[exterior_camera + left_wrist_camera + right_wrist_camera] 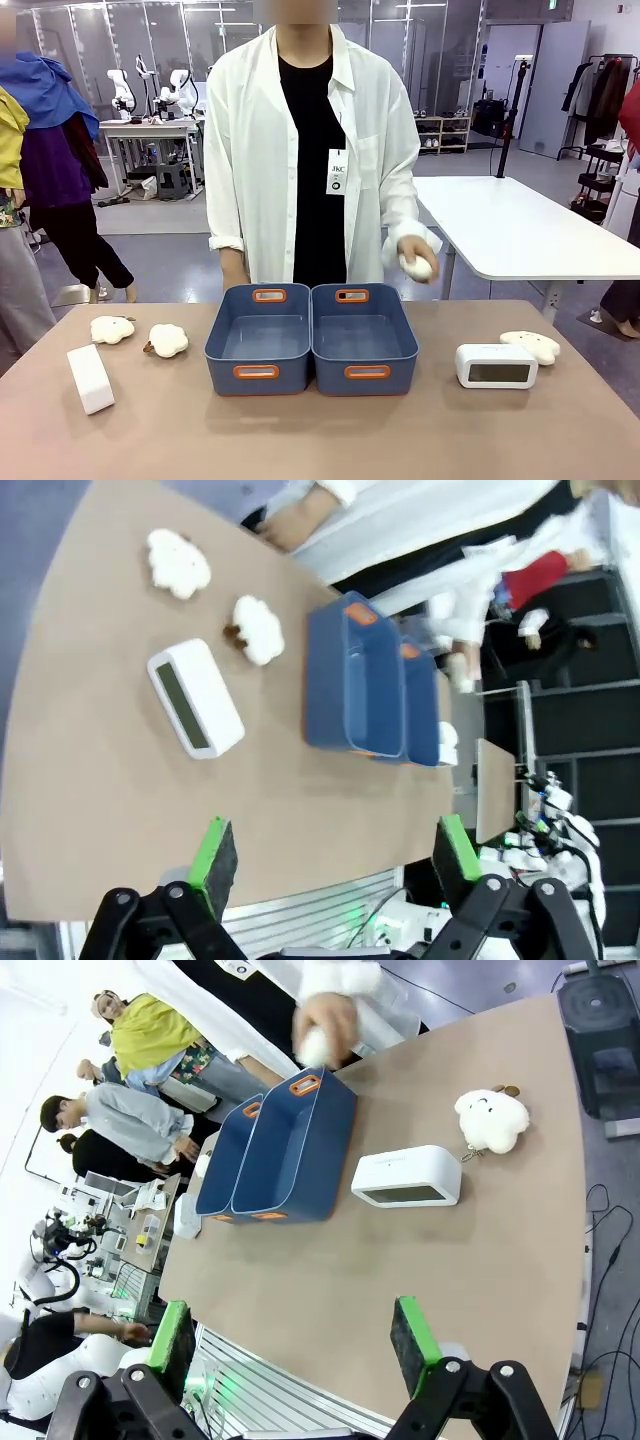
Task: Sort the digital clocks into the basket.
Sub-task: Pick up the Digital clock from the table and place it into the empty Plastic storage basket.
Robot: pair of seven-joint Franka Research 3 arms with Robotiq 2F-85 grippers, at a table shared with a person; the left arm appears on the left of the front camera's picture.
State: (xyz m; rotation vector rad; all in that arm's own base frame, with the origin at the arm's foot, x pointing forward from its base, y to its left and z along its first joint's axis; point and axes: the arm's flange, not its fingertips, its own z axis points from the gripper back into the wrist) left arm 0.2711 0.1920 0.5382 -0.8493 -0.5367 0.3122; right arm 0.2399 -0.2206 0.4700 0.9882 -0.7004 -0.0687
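one digital clock, the left clock (195, 698), lies on the tan table (90, 810) ahead of the left gripper (334, 852). it is out beyond that gripper's left-hand pad and well apart from it, with its grey display showing to the wrist camera. the left gripper's jaws stand spread wide with nothing between the green pads, over the table's near edge.

the right clock (407, 1176) stands upright ahead of the right gripper (292, 1338), roughly in line with its right-hand pad and well apart, display turned toward the jaws. these jaws are also spread fully and grip nothing.

both clocks rest on the table outside the bins. the left bin (260, 345) and the right bin (365, 345), blue with orange handle inserts, sit side by side and touching, farther out from both pairs of jaws than the clocks. i cannot tell which of the two is the one meant.

beyond the left clock lie the first plush toy (112, 329) and the second plush toy (168, 340). a third plush toy (531, 346) lies just beyond the right clock.

at the far side, past the bins, a person in a white shirt stands. the person's hand (417, 262) holds a small white fluffy thing above the table's far edge, near the right bin.
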